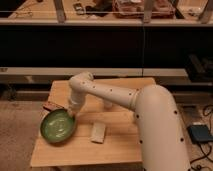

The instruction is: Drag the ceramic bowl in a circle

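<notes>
Ceramic bowl [58,125] sat in lower left of frame, on the left side of the wooden table [116,150], its left rim right at the table's left edge. Bowl was upright, glossy green, with a darker rim and a pale swirl inside. Gripper [71,111] was at the bowl's upper right rim, pointing down and touching or just over the rim; exact contact was unclear. Could not tell whether the gripper was spread or clamped, since that end was dark and merged with the bowl edge.

White arm [111,95] ran from the big white robot body [161,131] at lower right, up-left across the table to an elbow near frame centre-left, then dropped to the bowl.

Small whitish object [98,132] lay on the table just right of the bowl, apart from it. Flat dark reddish item [50,106] lay at the table's left edge, just above the bowl. Dark bluish box [200,134] was on the floor at far right. Cluttered shelf [107,21] ran across the top of frame.
</notes>
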Controlling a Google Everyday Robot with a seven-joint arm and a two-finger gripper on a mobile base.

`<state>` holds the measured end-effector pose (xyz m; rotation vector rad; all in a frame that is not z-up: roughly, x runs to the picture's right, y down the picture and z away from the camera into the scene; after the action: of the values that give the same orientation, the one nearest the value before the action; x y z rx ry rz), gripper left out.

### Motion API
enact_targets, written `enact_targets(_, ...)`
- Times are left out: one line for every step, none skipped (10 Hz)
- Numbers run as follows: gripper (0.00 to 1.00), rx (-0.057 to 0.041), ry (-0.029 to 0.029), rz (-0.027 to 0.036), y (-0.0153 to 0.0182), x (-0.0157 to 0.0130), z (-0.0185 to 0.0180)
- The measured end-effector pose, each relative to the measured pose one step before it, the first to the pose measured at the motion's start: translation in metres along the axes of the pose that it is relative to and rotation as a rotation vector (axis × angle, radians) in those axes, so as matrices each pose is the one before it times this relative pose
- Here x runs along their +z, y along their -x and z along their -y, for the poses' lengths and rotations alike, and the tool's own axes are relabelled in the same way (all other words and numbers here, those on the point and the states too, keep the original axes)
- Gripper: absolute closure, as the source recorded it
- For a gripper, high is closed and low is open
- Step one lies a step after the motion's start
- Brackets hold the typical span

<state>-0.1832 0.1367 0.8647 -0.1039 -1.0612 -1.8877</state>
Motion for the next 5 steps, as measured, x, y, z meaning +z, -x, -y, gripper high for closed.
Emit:
enact_targets(1.00,0.08224,0.01261,-0.00673,0.00851,-0.00369,-0.01642)
enact_targets(1.00,0.08126,0.02071,-0.00560,0.01833,-0.00673,-0.01826)
enact_targets(1.00,0.03406,0.01404,-0.00148,0.01286,-0.00530,-0.01058)
enact_targets(1.00,0.02666,0.02263,0.00384,0.01849,-0.00617,-0.01331)
enact_targets(1.00,0.00667,0.02601,0.00511,0.01619,-0.00600,-0.00876)
